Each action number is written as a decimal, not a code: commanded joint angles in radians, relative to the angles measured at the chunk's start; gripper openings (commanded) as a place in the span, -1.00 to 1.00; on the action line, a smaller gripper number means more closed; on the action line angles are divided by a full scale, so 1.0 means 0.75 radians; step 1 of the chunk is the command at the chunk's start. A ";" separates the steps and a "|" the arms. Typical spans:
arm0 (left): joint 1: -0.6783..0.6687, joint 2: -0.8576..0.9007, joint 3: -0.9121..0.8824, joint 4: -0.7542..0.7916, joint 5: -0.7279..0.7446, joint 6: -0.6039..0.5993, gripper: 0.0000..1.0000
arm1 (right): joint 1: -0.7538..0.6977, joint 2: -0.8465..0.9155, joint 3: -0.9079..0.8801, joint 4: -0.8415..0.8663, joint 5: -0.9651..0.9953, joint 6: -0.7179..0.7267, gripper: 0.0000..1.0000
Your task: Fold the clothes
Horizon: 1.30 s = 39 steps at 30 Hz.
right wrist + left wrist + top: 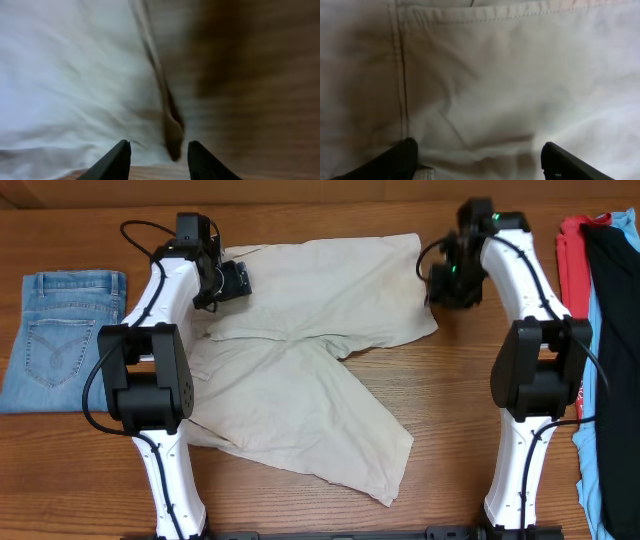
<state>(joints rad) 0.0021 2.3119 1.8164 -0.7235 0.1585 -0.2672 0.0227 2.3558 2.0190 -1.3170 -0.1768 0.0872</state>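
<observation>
The wooden counter (450, 400) carries the cream shorts (300, 380) spread across its middle, folded jeans (60, 330) beside the left arm, and red, blue and black garments (610, 280) beyond the right. The left tool (480, 147) hangs released over the cloth, the right tool (160, 144) released at the shorts' edge.

- Your R gripper (159, 167): both dark fingertips (114, 161) sit at the bottom of the view, spread apart w/ a clear gap. Nothing's pinched btwn them.
- Left of the fingers & ahead: pale cream shorts (65, 75), softly wrinkled, filling that whole side.
- Right of the fingers: bare wood table (255, 75), grain blurred.
- The cloth edge (150, 55) runs from far ahead back toward the gap and ends just ahead of the tips.
- There's a dark shadowed curl (173, 134) in that edge, nearer the right finger. You can't tell if it's lifted off the wood.
- A thin strip of wood shows beside the left tip.
- The whole view is soft, so finer detail is unreadable.
</observation>
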 commanded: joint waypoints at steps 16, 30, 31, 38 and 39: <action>0.014 0.047 0.013 -0.102 -0.047 0.002 0.68 | 0.013 0.019 -0.203 0.155 -0.139 0.053 -0.31; 0.015 0.047 0.013 -0.112 -0.048 0.028 0.48 | -0.149 0.011 -0.200 0.087 0.109 0.240 -0.92; 0.014 0.047 0.013 -0.111 -0.048 0.028 0.45 | -0.162 0.011 -0.200 0.073 0.117 0.239 -0.92; 0.014 0.047 0.013 -0.086 -0.047 0.028 0.47 | -0.169 0.011 -0.199 0.030 0.174 0.240 -0.87; 0.014 0.047 0.017 -0.077 -0.046 0.034 0.50 | -0.167 0.009 -0.194 0.033 0.174 0.238 -0.81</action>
<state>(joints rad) -0.0032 2.3119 1.8259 -0.7929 0.1604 -0.2588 -0.0784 2.3562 1.8828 -1.2980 -0.1947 0.2508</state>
